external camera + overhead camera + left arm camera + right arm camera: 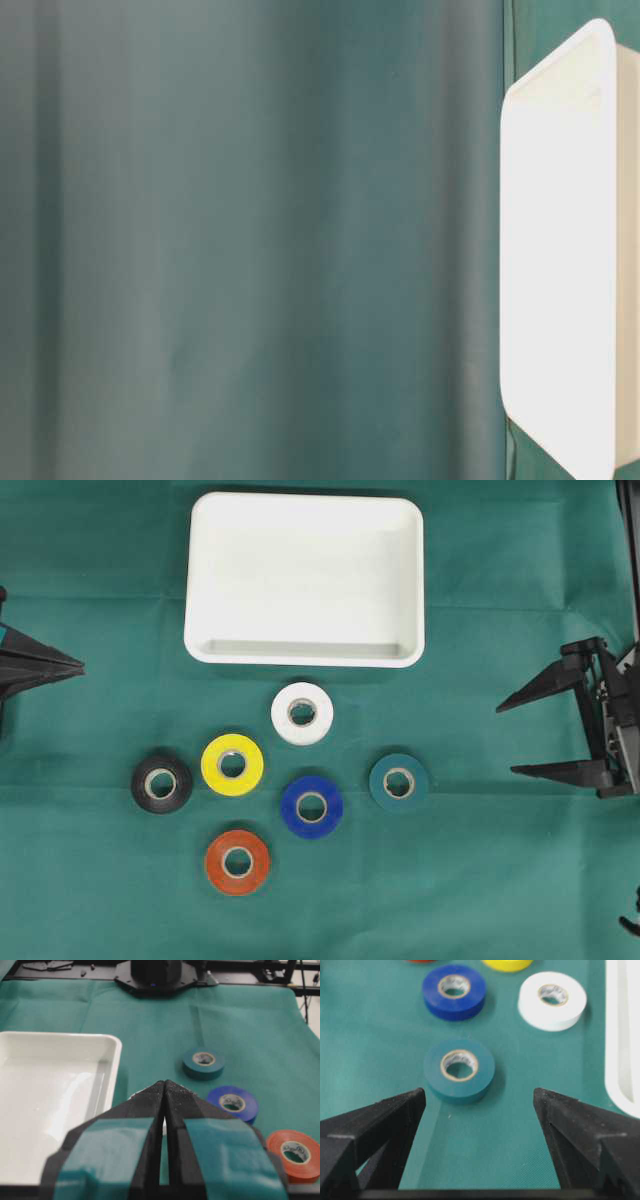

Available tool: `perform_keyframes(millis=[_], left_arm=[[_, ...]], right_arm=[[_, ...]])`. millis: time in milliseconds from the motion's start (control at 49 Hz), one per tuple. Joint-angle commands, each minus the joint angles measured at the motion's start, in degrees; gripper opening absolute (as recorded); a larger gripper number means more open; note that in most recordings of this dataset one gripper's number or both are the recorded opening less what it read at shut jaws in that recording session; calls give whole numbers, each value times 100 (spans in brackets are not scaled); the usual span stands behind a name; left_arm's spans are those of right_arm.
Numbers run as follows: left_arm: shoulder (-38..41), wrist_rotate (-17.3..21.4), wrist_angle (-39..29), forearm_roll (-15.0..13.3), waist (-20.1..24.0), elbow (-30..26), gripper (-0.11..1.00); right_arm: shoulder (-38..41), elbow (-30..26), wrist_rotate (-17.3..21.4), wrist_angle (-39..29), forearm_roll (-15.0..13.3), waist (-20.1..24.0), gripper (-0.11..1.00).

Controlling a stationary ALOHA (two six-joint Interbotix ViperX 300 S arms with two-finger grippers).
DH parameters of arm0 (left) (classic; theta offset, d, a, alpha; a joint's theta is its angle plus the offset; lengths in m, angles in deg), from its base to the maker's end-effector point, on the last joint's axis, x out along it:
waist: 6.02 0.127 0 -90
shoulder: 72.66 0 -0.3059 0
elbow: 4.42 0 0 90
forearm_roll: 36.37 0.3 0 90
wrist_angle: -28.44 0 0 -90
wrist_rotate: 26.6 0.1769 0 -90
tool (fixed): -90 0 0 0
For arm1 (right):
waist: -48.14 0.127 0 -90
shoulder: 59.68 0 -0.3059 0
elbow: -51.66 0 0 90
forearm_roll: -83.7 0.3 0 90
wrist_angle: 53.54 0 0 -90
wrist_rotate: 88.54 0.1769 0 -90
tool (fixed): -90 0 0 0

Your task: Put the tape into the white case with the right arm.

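A: Where are the tapes?

B: 6 rolls lie flat on the green surface [100, 900], all outside the white case [305, 580]. The white roll [302, 713] sits nearest the case, just below its lower rim but apart from it. Below that come the yellow roll [232, 764] and the blue roll [311, 806]; the black roll [162, 784] is just left of the yellow one, the dark green roll [399, 782] lies to the right of the blue one, and the orange roll [237, 861] is lowest.

A: And the case?

B: It holds nothing; it rests at the top middle of the overhead view.

A: The right hand?

B: The right hand [535, 736] is at the right edge, its 2 black fingers spread wide and gripping nothing. From its wrist camera the dark green roll lies ahead, between the 2 fingertips' lines but clear of both.

A: The left hand?

B: The left hand [70, 666] is at the left edge, well apart from the rolls. Its fingers, bearing cyan patches, are pressed together with nothing between them.
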Motion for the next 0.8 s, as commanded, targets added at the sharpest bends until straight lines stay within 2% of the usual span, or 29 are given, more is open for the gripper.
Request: perform_keyframes(millis=[0,347,776], left_arm=[[62,0,26,-9,-18,-79,0],[62,0,26,-18,-18,-62,0],[62,0,26,-9,-18,-53,0]], right_arm=[[105,-88,9,70,-9,35,66],[633,-299,9,369,-18,26,66],[2487,-1248,9,1063,-79,26,66]])
